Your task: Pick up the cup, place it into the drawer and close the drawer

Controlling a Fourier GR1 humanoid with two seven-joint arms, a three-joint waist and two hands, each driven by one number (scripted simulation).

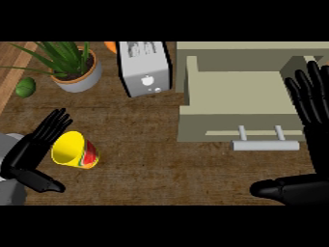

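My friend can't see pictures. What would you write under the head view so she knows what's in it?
A yellow cup stands upright on a wooden counter beside the robot's open left hand. The open right hand is raised by an open beige drawer. A potted plant and a toaster stand behind.

We are looking down at a home kitchen. The wooden counter [153, 130] with its dark, worn grain gives us the first sign. On it stands a white toaster [145, 67] with two slots on top and a knob on its side, an appliance we know from kitchens. Beside it sits a potted plant [73, 65] in a pale pot, a homely touch, and a small green fruit [26, 87] lies near it. A beige drawer unit [241, 103] with a bar handle [265, 144] stands open, like kitchen cabinetry.
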